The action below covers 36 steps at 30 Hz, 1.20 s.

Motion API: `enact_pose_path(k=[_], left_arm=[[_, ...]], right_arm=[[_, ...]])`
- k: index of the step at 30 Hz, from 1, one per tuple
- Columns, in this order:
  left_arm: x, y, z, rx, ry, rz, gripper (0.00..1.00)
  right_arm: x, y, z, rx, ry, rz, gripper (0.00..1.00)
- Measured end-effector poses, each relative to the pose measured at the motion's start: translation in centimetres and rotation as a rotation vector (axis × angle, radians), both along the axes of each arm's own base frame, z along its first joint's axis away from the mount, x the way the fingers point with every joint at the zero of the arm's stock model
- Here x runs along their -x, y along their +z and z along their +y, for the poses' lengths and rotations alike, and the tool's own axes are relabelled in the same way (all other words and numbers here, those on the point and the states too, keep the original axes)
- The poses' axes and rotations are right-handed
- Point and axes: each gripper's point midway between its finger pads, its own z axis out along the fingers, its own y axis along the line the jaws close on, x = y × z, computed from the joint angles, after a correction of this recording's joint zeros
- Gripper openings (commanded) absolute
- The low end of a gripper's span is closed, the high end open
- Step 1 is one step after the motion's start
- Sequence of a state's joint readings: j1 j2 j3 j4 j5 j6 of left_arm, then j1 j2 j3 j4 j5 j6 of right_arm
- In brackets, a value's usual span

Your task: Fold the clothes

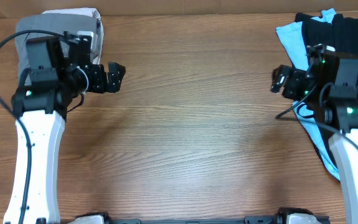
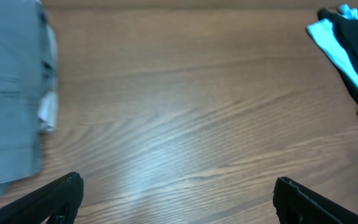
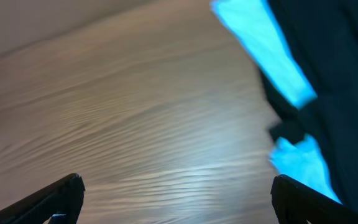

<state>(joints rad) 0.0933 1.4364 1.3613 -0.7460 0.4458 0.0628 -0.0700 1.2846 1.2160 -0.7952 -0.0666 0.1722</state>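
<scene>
Left claw [image 1: 114, 75] is hovering over bare table [image 1: 191, 130], jaws standing wide apart, gripping nothing. Right claw [image 1: 276, 79] is likewise gaping and empty, just beside the clothes pile [image 1: 344, 37]. The pile is lying crumpled at the table's right side, with a black garment [image 1: 353, 28] and a light blue tee [image 1: 289, 34] peeking out along its edge. Grey trousers [image 1: 42, 28] are sitting far left.

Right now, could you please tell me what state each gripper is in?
Left gripper: open, holding nothing.
Right gripper: open, holding nothing, next to the clothes.
</scene>
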Motion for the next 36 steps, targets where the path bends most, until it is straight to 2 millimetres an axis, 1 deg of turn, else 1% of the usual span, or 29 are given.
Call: enact_pose_path(k=[1,2,4,6,9,10,14,18,24,27,31,32,34,36], left_arm=[[-0.1,-0.5,-0.2,0.010,-0.008,0.014,1.00],[-0.3,-0.9,-0.3,0.018,-0.014,0.026,1.00],[-0.5,-1.5,-0.4,0.027,-0.020,0.043,1.00],[-0.6,-1.8,-0.5,0.031,-0.023,0.048,0.99],[-0.9,-2.0,-0.5,0.033,-0.025,0.048,0.96],[-1.0,-2.1,-0.5,0.033,-0.024,0.050,0.95],[-1.1,-2.3,-0.4,0.031,-0.023,0.052,0.95],[-1.2,-2.4,0.0,0.010,-0.005,0.050,0.94],[-1.6,-2.5,0.9,-0.032,0.032,0.044,0.93],[-1.8,-2.5,1.1,-0.043,0.042,0.036,0.93],[-1.8,-2.5,1.3,-0.051,0.049,0.035,0.91],[-1.9,-2.5,1.4,-0.053,0.051,0.034,0.90],[-1.9,-2.5,1.4,-0.056,0.053,0.035,0.88],[-1.9,-2.5,1.5,-0.058,0.055,0.034,0.89]], right_arm=[[-0.2,-0.8,-1.5,0.000,-0.051,0.025,1.00],[-0.2,-1.2,-2.5,-0.002,-0.085,0.037,1.00],[-0.1,-2.5,-5.5,-0.008,-0.178,0.075,1.00],[0.2,-3.8,-8.4,-0.013,-0.262,0.114,1.00],[0.9,-6.2,-12.0,-0.028,-0.364,0.181,0.98],[1.2,-7.2,-13.1,-0.034,-0.394,0.208,0.98],[2.1,-10.6,-15.7,-0.056,-0.458,0.302,0.98],[2.6,-12.4,-17.3,-0.060,-0.479,0.346,0.98],[3.3,-13.9,-19.2,-0.056,-0.494,0.376,0.98],[3.4,-14.9,-19.7,-0.056,-0.494,0.395,0.95],[3.6,-17.0,-19.7,-0.065,-0.479,0.447,0.81],[3.6,-17.5,-19.7,-0.066,-0.472,0.461,0.79],[3.6,-18.2,-19.7,-0.068,-0.469,0.474,0.74],[3.4,-18.3,-19.8,-0.065,-0.467,0.468,0.70]])
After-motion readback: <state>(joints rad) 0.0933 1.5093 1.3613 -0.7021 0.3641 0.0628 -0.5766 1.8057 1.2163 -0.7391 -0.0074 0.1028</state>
